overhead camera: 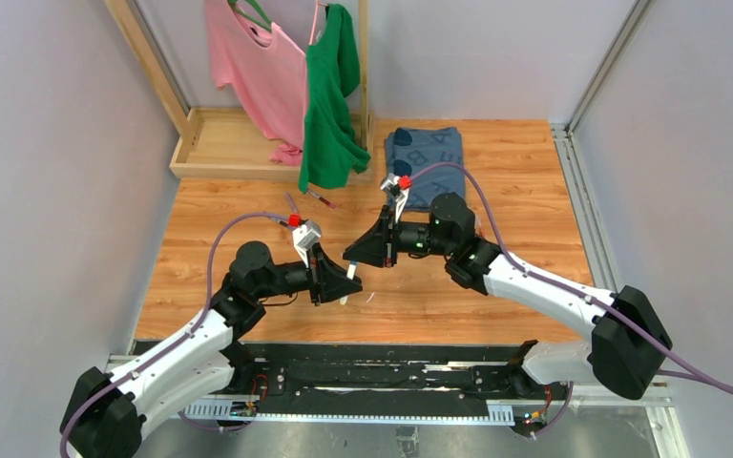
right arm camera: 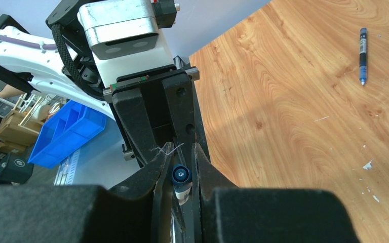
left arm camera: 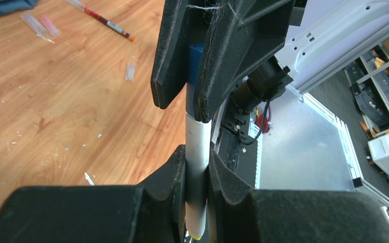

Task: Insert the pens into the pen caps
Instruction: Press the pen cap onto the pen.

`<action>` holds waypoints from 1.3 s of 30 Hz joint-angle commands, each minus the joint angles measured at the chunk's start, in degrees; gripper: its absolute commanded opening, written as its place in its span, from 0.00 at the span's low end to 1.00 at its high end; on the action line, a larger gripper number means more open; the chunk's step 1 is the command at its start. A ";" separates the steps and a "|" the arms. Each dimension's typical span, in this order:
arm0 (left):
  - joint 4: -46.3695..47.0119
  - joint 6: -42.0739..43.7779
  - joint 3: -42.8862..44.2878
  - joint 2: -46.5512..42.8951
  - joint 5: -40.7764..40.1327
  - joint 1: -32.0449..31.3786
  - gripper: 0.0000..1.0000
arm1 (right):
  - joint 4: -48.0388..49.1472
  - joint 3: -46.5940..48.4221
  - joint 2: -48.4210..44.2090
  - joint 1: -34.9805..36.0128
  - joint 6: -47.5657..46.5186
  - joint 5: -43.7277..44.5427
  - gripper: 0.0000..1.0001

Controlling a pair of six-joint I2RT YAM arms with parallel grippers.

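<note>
Wooden table (overhead camera: 525,277), scuffed and flecked with white. Lying on it: a dark red pen (left arm camera: 106,21), a clear cap (left arm camera: 33,23) beside a pinkish cap (left arm camera: 49,24), a lone clear cap (left arm camera: 129,71) (well apart from those two), a blue pen (right arm camera: 363,55), a white sliver (left arm camera: 88,178). Along the far side, a folded blue cloth (overhead camera: 427,153) and a wooden rack base (overhead camera: 219,143).

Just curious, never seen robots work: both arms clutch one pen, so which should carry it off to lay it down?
Probably left: the left tool grips the white pen around its barrel, while the right tool only pinches the blue cap on its end.
</note>
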 commanded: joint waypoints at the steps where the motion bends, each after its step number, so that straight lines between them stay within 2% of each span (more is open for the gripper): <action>1: 22.39 -2.93 4.08 -1.36 -6.46 2.38 0.00 | -14.92 -5.68 3.97 6.16 0.19 -9.81 0.00; 10: 31.26 -10.45 3.82 0.29 -2.05 4.43 0.00 | -13.76 -7.84 3.43 6.30 -0.60 -15.51 0.01; 27: 31.90 -11.80 2.69 -2.12 -3.03 6.10 0.00 | -15.80 -8.29 3.16 5.95 0.71 -22.09 0.00; 39: 36.25 -13.93 1.04 -1.84 -4.75 7.82 0.00 | -8.32 -11.01 3.24 6.27 6.38 -22.14 0.01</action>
